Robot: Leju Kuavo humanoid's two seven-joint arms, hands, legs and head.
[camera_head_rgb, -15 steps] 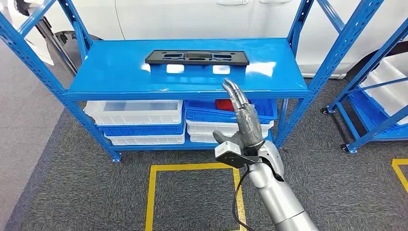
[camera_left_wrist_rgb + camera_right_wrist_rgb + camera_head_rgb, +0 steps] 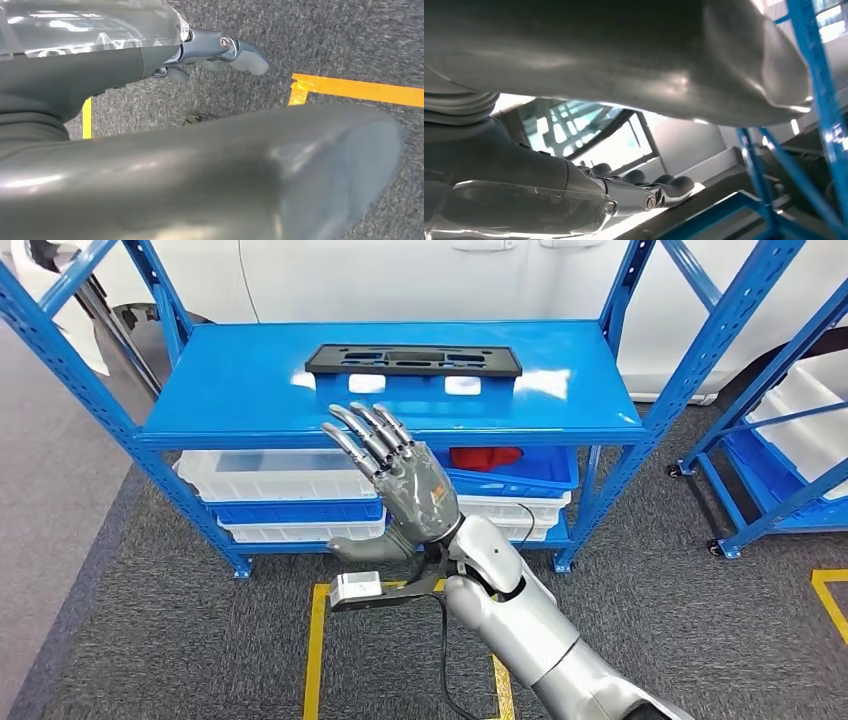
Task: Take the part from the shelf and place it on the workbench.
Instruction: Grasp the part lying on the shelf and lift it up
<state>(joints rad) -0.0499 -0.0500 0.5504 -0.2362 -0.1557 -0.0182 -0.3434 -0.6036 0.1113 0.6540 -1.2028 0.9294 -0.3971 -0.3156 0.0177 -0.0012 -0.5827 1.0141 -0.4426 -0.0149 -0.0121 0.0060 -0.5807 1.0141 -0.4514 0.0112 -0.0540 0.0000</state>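
Observation:
The part (image 2: 413, 360) is a long flat black plate with cut-outs, lying at the back of the blue shelf's top board (image 2: 250, 380). My right hand (image 2: 400, 485) is raised in front of the shelf's front edge, below and nearer than the part, not touching it. Its fingers are spread and it holds nothing. In the right wrist view the right hand (image 2: 574, 60) has its fingers (image 2: 649, 192) stretched out, with blue shelf posts (image 2: 819, 100) beyond. In the left wrist view my left hand (image 2: 165, 150) hangs over grey carpet with nothing in it, fingers (image 2: 220, 47) extended.
White bins (image 2: 275, 475) and a blue bin (image 2: 545, 470) holding something red (image 2: 487, 455) fill the shelf's lower level. A second blue rack (image 2: 790, 440) stands at the right. Yellow tape (image 2: 316, 640) marks a square on the grey carpet. A white car (image 2: 400, 280) is behind the shelf.
My right hand has swung left and turned from edge-on to broadside, its fingers now spread in front of the shelf edge. The part has not moved.

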